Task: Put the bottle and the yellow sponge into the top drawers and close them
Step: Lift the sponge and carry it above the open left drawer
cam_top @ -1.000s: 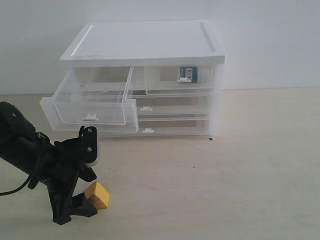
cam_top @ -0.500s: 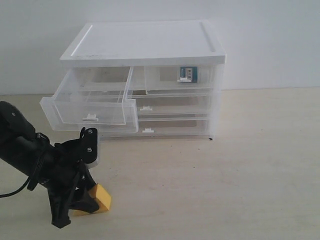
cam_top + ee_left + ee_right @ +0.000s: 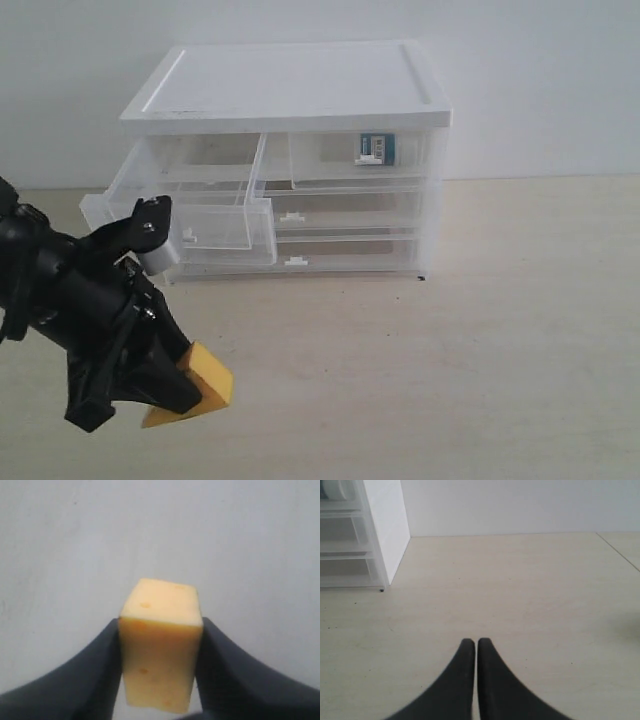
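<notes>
The left gripper (image 3: 161, 624) is clamped on the yellow sponge (image 3: 160, 670), a pale mustard block with small orange pits, wedged between both jaws and sticking out past their tips. Farther off, the left of the top drawers (image 3: 200, 195) stands pulled out. The right gripper (image 3: 471, 643) has its jaws pressed together.

Dark jaws of right gripper (image 3: 472, 642) pressed together, tips side by side; pale table (image 3: 530, 595) beneath; white cabinet (image 3: 387, 525) at ten o'clock from the tips, well apart; clear drawer fronts (image 3: 342, 545) stacked in it; white wall (image 3: 520, 505) at twelve o'clock
</notes>
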### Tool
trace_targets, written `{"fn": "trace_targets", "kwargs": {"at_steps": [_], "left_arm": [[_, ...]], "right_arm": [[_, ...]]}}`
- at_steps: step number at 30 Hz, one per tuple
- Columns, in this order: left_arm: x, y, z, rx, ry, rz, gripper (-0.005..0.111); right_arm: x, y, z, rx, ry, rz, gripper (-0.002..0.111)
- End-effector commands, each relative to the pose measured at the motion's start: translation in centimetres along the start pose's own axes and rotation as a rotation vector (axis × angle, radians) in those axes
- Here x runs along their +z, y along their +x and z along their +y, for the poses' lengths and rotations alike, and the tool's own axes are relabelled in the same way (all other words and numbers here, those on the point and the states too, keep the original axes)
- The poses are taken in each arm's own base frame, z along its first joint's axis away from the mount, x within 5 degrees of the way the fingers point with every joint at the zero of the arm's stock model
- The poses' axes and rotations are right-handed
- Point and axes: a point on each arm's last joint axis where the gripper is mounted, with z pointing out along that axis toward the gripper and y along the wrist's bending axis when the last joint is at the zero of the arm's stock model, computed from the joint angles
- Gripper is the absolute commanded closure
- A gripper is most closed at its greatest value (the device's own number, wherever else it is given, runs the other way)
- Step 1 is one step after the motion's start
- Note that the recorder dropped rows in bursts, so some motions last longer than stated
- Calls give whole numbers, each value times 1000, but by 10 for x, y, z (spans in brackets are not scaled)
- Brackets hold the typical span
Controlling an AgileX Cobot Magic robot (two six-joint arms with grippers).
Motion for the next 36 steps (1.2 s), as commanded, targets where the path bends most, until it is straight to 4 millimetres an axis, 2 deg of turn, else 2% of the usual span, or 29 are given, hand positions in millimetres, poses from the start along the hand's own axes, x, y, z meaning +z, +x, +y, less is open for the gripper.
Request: {"fn": "trace_targets", "kwargs": {"at_steps": [1, 4, 8, 14, 19, 22, 28, 36], "left_arm": [[-26, -18, -24, 114, 90, -14, 102], [-49, -31, -37, 205, 89, -48, 102], [-80, -44, -41, 350, -31, -9, 102], [-121, -65, -34, 491, -173, 75, 102], [-142, -82, -24, 552, -269, 101, 102], [-148, -90, -12, 572, -304, 132, 102], [-148, -100, 27, 550, -335, 137, 102], [-121, -106, 75, 549, -297, 156, 102]], "right_arm": [[0, 0, 0, 2, 2, -9, 108], [0, 0, 0, 2, 2, -7, 108], [0, 0, 0, 2, 2, -7, 108], [0, 0, 0, 2, 2, -7, 108], [0, 0, 0, 2, 2, -7, 108], [0, 0, 0, 2, 2, -7, 108], [0, 0, 0, 2, 2, -7, 108], [0, 0, 0, 2, 2, -7, 108]]}}
